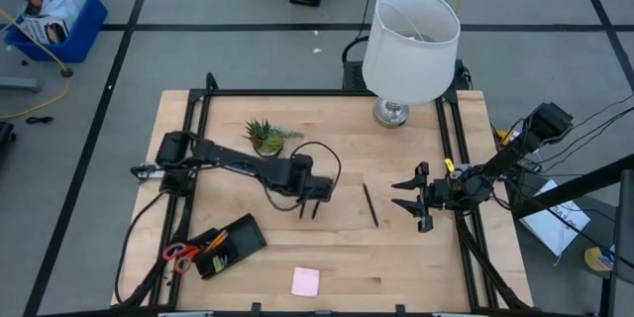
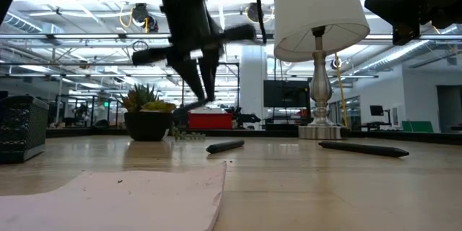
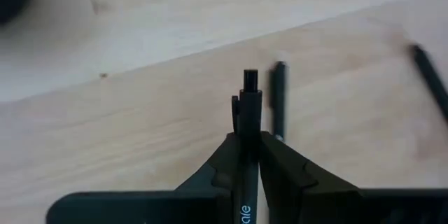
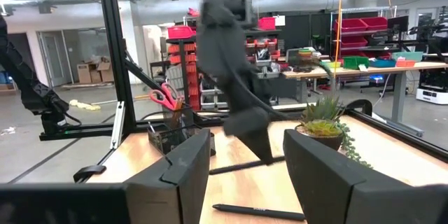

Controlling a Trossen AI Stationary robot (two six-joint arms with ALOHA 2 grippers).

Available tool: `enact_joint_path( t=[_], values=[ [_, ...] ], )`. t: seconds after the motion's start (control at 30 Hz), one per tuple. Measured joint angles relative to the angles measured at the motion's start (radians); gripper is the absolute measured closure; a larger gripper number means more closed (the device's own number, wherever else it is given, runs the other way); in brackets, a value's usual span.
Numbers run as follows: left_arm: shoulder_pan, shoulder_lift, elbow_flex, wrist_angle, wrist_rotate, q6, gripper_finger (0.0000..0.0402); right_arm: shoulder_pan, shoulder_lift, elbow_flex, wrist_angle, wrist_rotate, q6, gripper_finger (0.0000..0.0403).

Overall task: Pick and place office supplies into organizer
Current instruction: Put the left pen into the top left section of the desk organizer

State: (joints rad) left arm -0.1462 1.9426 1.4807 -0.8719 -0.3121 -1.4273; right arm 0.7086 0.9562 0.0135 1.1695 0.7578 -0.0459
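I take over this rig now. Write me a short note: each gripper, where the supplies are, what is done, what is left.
Left gripper: shut on a thin black pen, mid-table.
Right gripper: open, holds nothing, waits at the table's right side.
Flat black plastic organizer tray at the near-left corner; red-handled scissors and orange pencils are at it.
Left: a second black pen by the left gripper, a third black pen mid-table, the pink square sticky-note pad at the near edge.

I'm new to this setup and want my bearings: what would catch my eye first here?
The big white lamp at the table's far edge stands out. At mid-table the left hand grips a black pen, with two more pens lying nearby. The black organizer, scissors sticking out, sits at the near left corner.
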Motion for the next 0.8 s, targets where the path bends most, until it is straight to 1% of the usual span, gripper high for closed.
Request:
enact_joint_path(
  t=[0.13,0.37,0.43,0.53,0.8],
  values=[
    [-0.070,-0.051,0.000,-0.017,-0.097,0.019,0.0357,0.000,0.000,0.000,0.000,0.000,0.000,0.0228],
    [-0.215,-0.148,0.002,-0.073,-0.207,0.021,0.0357,0.000,0.000,0.000,0.001,0.000,0.000,0.0227],
    [-0.261,-0.175,0.002,-0.081,-0.238,0.043,0.0356,0.000,0.000,0.000,0.000,0.000,0.000,0.0225],
    [-0.333,-0.205,0.002,-0.104,-0.302,0.068,0.0356,0.000,0.000,0.000,0.000,0.000,0.000,0.0226],
    [-0.519,-0.278,0.002,-0.194,-0.450,0.058,0.0356,0.000,0.000,0.000,0.000,0.000,0.000,0.0229]
  ],
)
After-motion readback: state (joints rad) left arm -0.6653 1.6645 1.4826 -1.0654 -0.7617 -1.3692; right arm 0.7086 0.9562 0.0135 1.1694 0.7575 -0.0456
